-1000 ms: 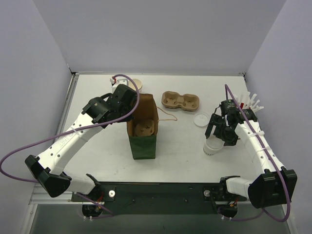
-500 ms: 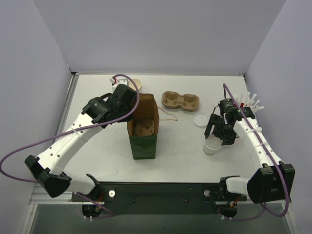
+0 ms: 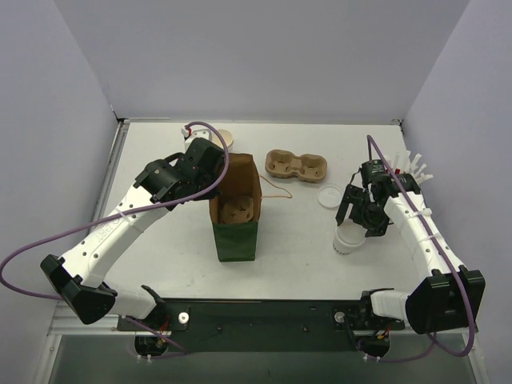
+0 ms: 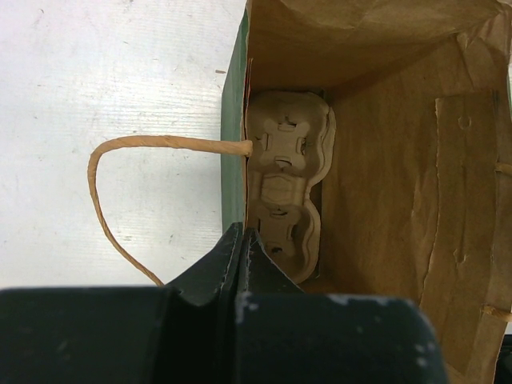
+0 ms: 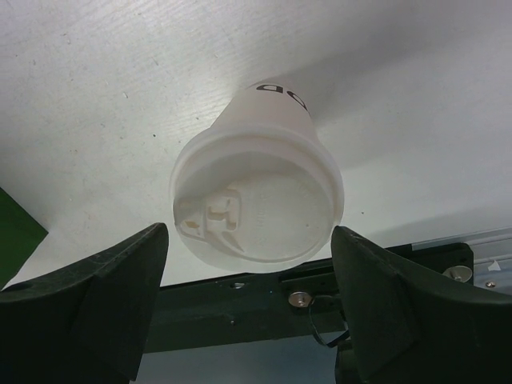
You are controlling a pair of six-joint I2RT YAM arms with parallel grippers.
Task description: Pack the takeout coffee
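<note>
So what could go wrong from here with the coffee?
1. The right gripper straddles the cup at its lid, open; squeezing there might pop the lid or tip the cup.
2. The bag is narrow, with a carrier at its bottom; the cup could catch the rim or land askew.
3. The left gripper pinches the bag's edge; if that slips, the mouth might sag shut.

A green paper bag stands open near the middle of the tabletop. A moulded cardboard tray lies in its bottom, and a twine handle loops outside. At its 1 o'clock sits a brown two-hole cup carrier. White straws stand at the 2 o'clock edge.
</note>
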